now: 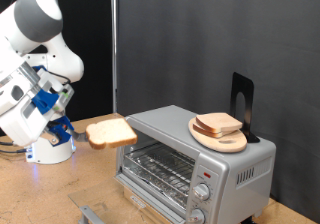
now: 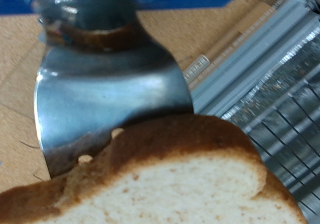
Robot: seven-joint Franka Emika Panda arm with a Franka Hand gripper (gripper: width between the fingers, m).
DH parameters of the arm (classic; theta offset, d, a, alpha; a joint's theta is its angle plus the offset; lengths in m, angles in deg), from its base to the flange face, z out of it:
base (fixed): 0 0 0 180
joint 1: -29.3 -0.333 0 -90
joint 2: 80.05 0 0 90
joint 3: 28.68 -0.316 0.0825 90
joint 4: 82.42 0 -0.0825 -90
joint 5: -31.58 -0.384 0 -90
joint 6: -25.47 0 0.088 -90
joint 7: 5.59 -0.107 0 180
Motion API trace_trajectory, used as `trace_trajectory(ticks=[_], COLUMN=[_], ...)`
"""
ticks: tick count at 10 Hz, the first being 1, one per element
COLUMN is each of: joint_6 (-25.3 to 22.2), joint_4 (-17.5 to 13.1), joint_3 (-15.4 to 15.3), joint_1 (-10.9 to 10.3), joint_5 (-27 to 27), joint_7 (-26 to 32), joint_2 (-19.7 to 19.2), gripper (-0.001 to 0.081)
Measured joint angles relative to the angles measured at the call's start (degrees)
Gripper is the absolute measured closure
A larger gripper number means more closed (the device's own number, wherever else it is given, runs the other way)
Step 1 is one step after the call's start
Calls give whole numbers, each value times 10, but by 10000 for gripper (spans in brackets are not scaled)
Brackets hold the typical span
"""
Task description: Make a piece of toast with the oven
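Note:
A slice of pale bread with a brown crust (image 1: 110, 133) rides in the air on a metal spatula blade (image 2: 105, 94), just off the exterior view's left of the silver toaster oven (image 1: 230, 174). The wrist view shows the slice (image 2: 170, 179) lying on the blade's end, with the oven's wire rack (image 2: 275, 104) beyond it. My gripper (image 1: 60, 109) is at the exterior view's left, shut on the spatula's handle (image 2: 85, 24). The oven door (image 1: 100, 214) hangs folded down and open, and the rack (image 1: 165, 167) inside shows.
A round wooden plate (image 1: 236, 144) with more bread slices (image 1: 217, 123) sits on the oven's top, beside a black upright stand (image 1: 242, 102). Two round knobs (image 1: 202, 194) are on the oven's front. The wooden table (image 1: 40, 194) stretches to the exterior view's left.

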Motion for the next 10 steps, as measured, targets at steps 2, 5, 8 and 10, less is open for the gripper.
trace_trajectory(ticks=[2,5,8,10], joint_6=[39,83,109,122], joint_4=[13,16,19,22], joint_3=[-1,-6,-17,-25], joint_1=[0,-2,-4,-4], joint_5=[-3,-19,-37,-45], joint_7=[12,32,56,69], joint_2=[-16,-51,-79,-90], gripper=[321,321,321,321])
